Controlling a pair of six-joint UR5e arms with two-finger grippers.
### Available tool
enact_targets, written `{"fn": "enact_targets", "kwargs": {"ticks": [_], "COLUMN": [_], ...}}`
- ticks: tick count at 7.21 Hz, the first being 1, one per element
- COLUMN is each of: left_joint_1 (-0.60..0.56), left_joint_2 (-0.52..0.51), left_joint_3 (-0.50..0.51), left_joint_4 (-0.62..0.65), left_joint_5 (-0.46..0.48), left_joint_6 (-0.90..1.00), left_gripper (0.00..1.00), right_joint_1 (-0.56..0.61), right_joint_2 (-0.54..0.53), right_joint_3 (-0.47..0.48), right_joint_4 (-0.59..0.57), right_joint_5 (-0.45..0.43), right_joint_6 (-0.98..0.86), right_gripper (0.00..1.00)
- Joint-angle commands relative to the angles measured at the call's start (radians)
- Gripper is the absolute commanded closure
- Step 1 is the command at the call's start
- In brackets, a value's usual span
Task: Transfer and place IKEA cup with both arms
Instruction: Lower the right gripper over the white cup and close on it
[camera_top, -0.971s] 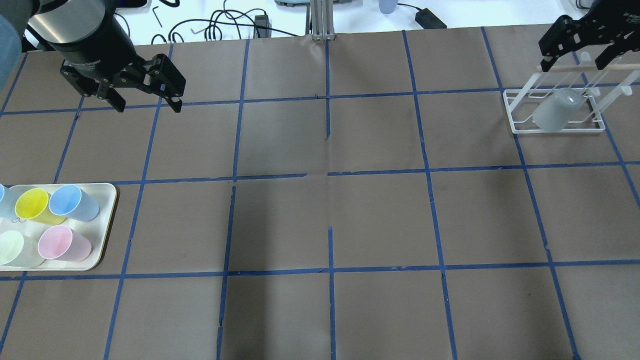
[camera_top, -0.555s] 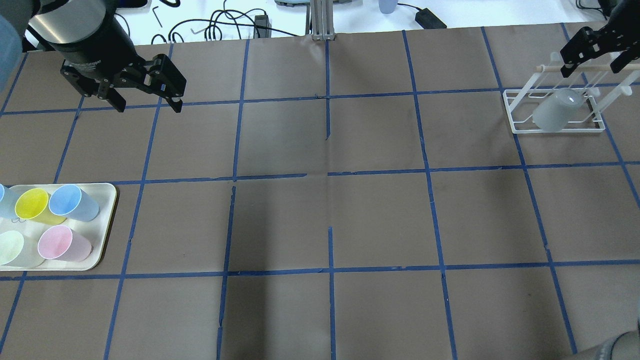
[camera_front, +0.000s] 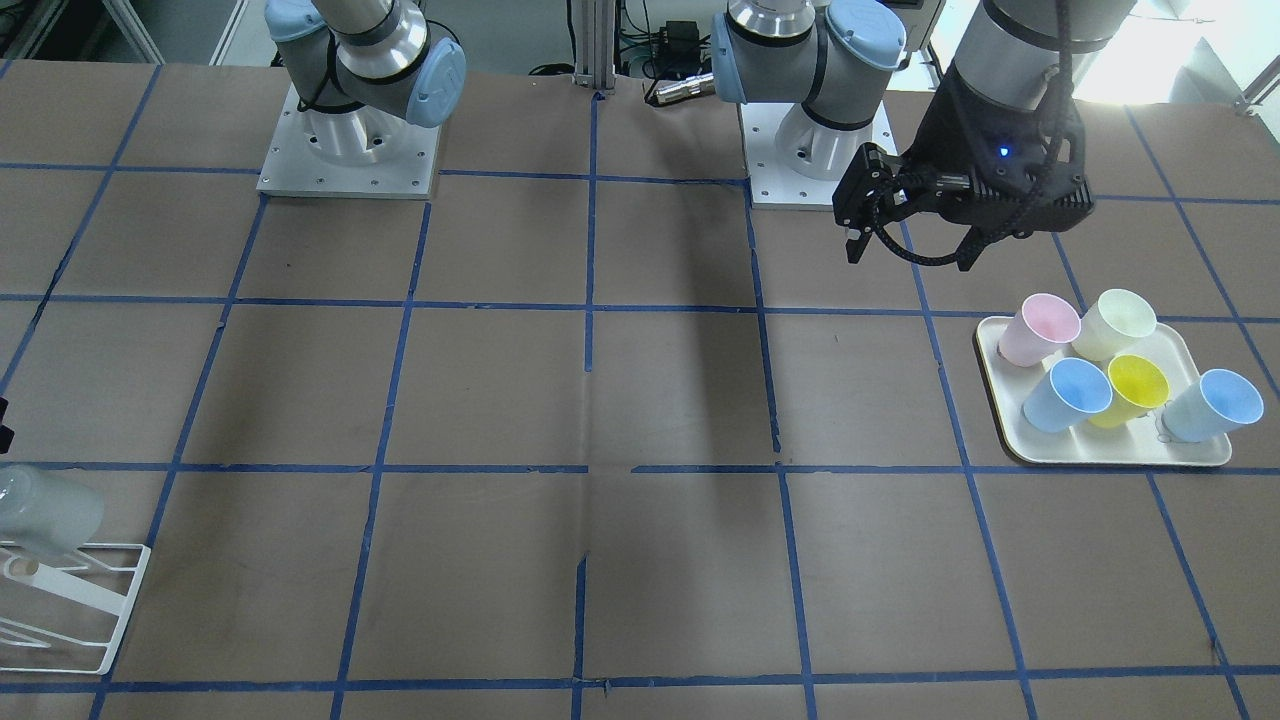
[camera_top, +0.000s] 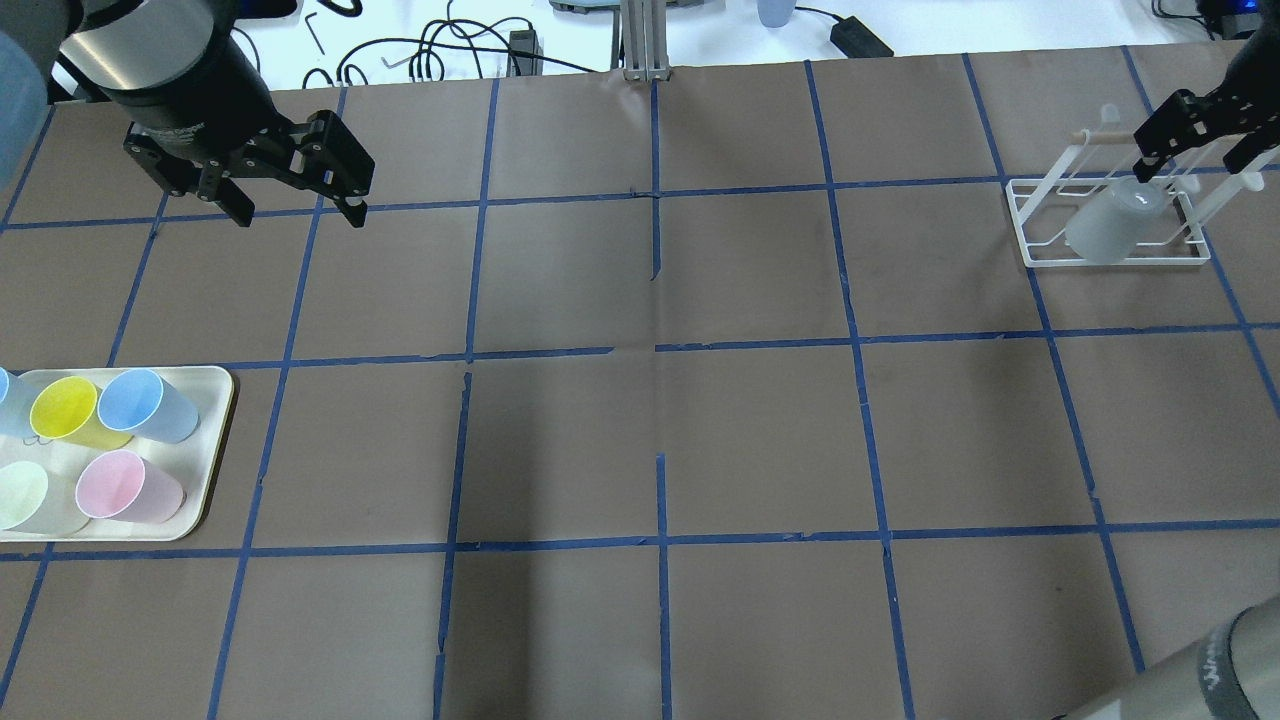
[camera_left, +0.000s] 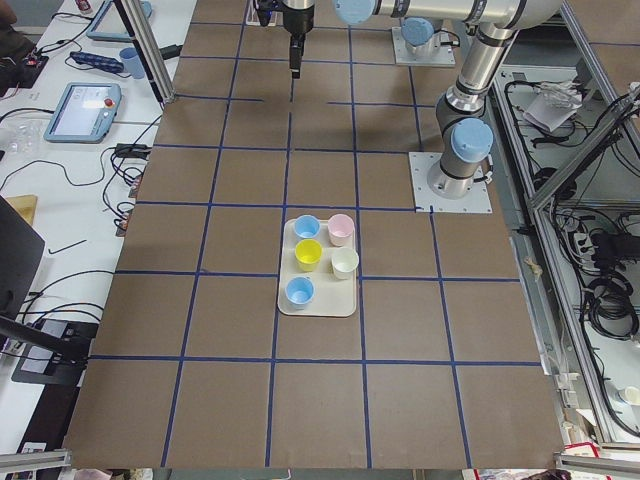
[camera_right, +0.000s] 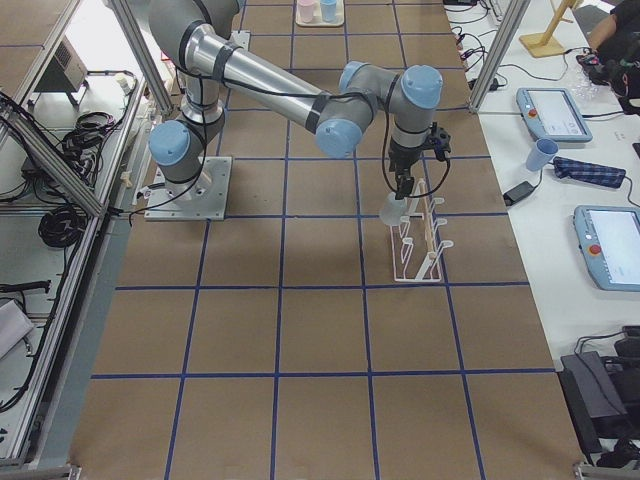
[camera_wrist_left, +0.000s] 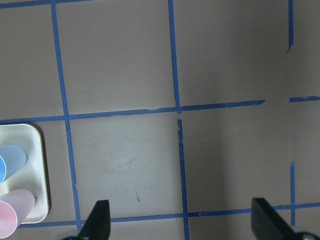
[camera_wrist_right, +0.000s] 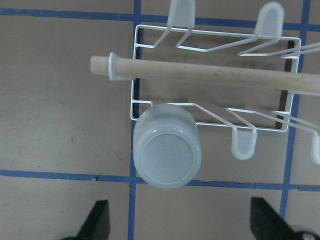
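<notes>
The IKEA cup (camera_top: 1112, 225) is pale grey-white and sits upside down on a peg of the white wire rack (camera_top: 1120, 263) at the far right. It also shows in the right wrist view (camera_wrist_right: 167, 154) and the front view (camera_front: 45, 510). My right gripper (camera_top: 1205, 148) is open and empty, above the rack's wooden rod (camera_wrist_right: 200, 72). Seen from the right wrist (camera_wrist_right: 182, 222), the cup's base lies just ahead of the spread fingers. My left gripper (camera_top: 298, 210) is open and empty above the table at the far left, and also shows in the front view (camera_front: 910, 252).
A cream tray (camera_top: 215, 400) at the left edge holds several upright coloured cups: yellow, pink, cream-white and light blue ones. It also shows in the front view (camera_front: 1000, 400). The rack has other bare pegs. Cables lie beyond the table's far edge.
My right gripper has moved right and lower, from left of the rack's rod to over the rack by the cup. The left gripper and the cup have stayed put.
</notes>
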Motion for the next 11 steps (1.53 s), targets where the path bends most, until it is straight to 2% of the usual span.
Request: {"fn": "enact_targets", "kwargs": {"ticks": [1, 11], "left_joint_1": [0.0, 0.0], "left_joint_2": [0.0, 0.002], "left_joint_3": [0.001, -0.004], "left_joint_4": [0.001, 0.001], "left_joint_5": [-0.001, -0.001], "left_joint_6": [-0.001, 0.001], "left_gripper": [0.0, 0.0], "right_joint_1": [0.001, 0.021], "right_joint_2": [0.036, 0.105], "right_joint_3": [0.001, 0.009], "right_joint_4": [-0.005, -0.069], "right_joint_5": [0.001, -0.004], "right_joint_6": [0.006, 0.037], "right_gripper": [0.0, 0.0]}}
